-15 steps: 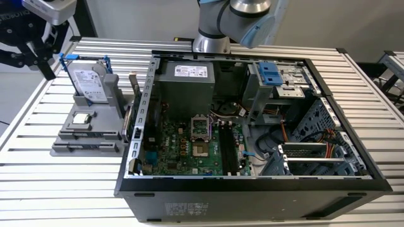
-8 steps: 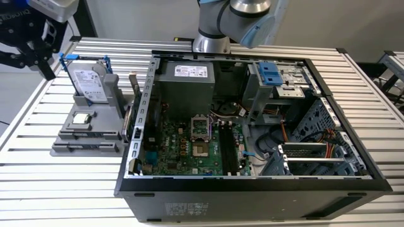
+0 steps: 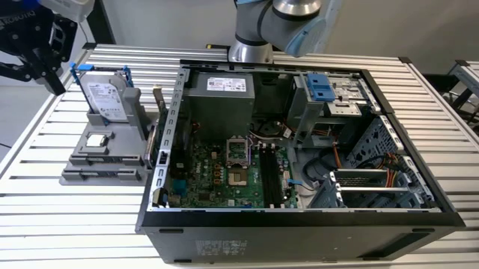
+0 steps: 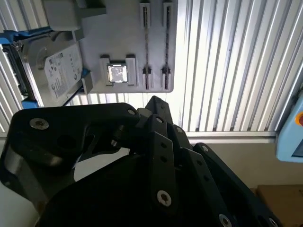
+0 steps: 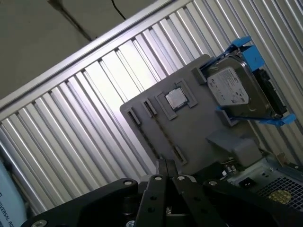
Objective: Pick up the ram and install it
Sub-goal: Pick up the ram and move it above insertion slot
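My black gripper (image 3: 54, 85) hangs high over the slatted table's far corner on the exterior view's left, beyond the grey holder (image 3: 120, 162). In both wrist views its fingertips (image 5: 161, 166) meet (image 4: 154, 101), shut, with nothing visible between them. The holder lies well below them. Its two long narrow slots (image 4: 146, 42) each show only a thin dark line. I cannot tell whether the ram stands in one, and I can pick it out nowhere else. The open computer case (image 3: 419, 185) lies on its side, with the motherboard's black memory slots (image 3: 273, 174) facing up.
On the holder stands a silver hard drive in a blue frame (image 3: 105, 98), with a small square processor chip (image 3: 95, 140) beside it. The case's metal wall (image 3: 168, 123) rises right next to the holder. The arm's base (image 3: 250, 33) stands behind the case.
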Robot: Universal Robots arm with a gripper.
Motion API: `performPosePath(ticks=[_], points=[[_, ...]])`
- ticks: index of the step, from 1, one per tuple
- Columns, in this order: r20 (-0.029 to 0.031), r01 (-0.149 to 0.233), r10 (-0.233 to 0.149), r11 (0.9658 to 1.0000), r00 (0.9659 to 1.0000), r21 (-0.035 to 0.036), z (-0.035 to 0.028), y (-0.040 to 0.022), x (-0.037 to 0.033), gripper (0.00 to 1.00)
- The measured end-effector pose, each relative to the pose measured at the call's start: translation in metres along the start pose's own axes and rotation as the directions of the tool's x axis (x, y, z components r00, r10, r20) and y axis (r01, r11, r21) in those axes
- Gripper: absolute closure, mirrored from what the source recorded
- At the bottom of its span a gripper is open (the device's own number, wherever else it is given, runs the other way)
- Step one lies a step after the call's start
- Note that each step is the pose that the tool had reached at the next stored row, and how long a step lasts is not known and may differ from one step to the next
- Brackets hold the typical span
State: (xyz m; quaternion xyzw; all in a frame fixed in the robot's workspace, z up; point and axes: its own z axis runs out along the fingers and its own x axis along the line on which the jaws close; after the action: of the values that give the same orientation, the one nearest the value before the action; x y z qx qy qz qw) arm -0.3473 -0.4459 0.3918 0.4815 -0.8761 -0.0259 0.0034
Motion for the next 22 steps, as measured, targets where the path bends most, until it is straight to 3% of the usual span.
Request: performPosePath(ticks=[5, 8, 11, 14, 17, 22], points=[[-0.0021, 0.005, -0.005, 1.0, 1.0, 0.0009, 0.0, 0.0002, -0.0006, 1.0], [-0.0016, 0.051, -0.051, 0.9987, 0.9987, 0.0042, 0.0001, 0.0003, -0.0006, 1.0], [0.0005, 0.103, -0.103, 0.9946, 0.9947, 0.0114, 0.0005, 0.0003, -0.0006, 1.0], [0.0036, 0.151, -0.151, 0.9883, 0.9885, 0.0215, 0.0008, 0.0003, -0.0006, 1.0], [0.0053, 0.199, -0.199, 0.9796, 0.98, 0.0291, 0.0012, 0.0002, -0.0006, 1.0], [0.0021, 0.277, -0.278, 0.9603, 0.9607, 0.0275, 0.0016, 0.0003, -0.0006, 1.0]])
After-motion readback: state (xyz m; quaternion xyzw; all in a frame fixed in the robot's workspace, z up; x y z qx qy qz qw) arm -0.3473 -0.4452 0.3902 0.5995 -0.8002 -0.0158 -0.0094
